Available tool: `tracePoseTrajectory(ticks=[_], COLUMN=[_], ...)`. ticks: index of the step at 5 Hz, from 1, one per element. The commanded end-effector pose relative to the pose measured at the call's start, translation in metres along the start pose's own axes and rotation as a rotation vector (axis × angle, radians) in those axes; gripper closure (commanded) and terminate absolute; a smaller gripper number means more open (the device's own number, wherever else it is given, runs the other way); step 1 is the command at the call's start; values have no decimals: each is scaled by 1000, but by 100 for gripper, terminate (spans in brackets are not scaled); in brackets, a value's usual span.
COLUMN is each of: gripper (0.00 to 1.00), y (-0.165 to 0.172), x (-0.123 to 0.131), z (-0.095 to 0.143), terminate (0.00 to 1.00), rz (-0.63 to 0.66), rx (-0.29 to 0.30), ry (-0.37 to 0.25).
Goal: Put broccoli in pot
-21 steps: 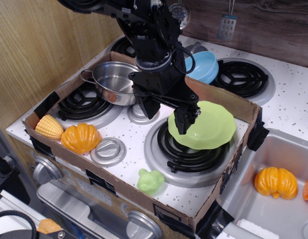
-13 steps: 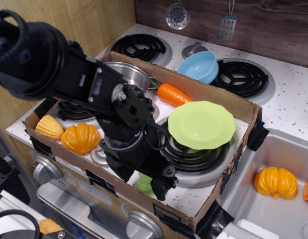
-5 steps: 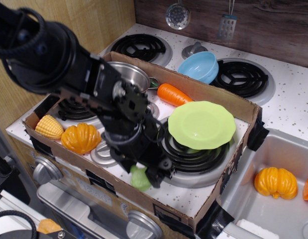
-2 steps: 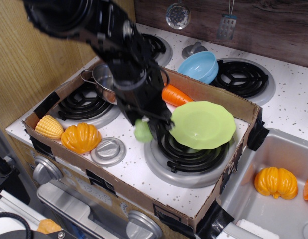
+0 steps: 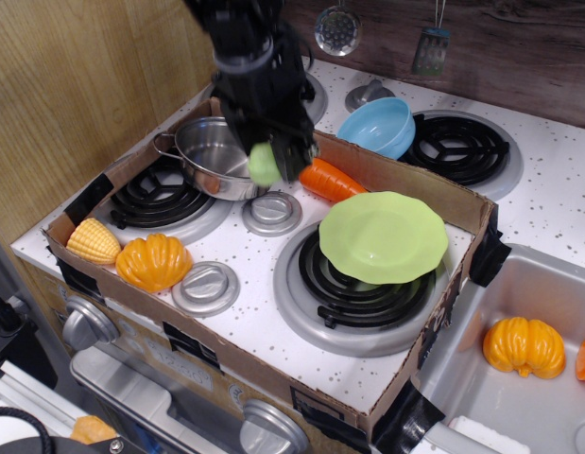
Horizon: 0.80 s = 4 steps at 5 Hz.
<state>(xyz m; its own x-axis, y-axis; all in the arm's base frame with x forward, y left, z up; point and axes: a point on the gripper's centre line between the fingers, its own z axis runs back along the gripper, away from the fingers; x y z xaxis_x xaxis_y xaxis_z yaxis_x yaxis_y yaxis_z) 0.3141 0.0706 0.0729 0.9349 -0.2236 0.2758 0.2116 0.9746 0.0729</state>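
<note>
My gripper (image 5: 271, 163) is shut on the broccoli (image 5: 263, 165), a small pale-green lumpy toy. It holds the toy in the air beside the right rim of the pot (image 5: 209, 156). The pot is shiny steel with loop handles and stands on the front-left burner inside the cardboard box. The black arm comes down from the top of the view and hides part of the pot's far rim.
A light-green plate (image 5: 384, 236) lies on the front-right burner. An orange carrot (image 5: 332, 181) lies behind it. A corn cob (image 5: 92, 241) and an orange pumpkin (image 5: 153, 262) sit at front left. A blue bowl (image 5: 381, 127) stands behind the cardboard box wall (image 5: 415, 186). Another pumpkin (image 5: 524, 346) is in the sink.
The gripper went down to the broccoli at the box's front edge, closed on it, lifted it and carried it back and left to the pot's right rim.
</note>
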Motion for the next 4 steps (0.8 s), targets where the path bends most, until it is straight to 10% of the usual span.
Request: tracePoseTrajectory(ticks=[1,4], gripper=[100,100], y=[35,60], x=[42,28], z=[46,11], terminate=[0,0], rz=[-94,-77], rx=[125,135], ry=[-70,-111])
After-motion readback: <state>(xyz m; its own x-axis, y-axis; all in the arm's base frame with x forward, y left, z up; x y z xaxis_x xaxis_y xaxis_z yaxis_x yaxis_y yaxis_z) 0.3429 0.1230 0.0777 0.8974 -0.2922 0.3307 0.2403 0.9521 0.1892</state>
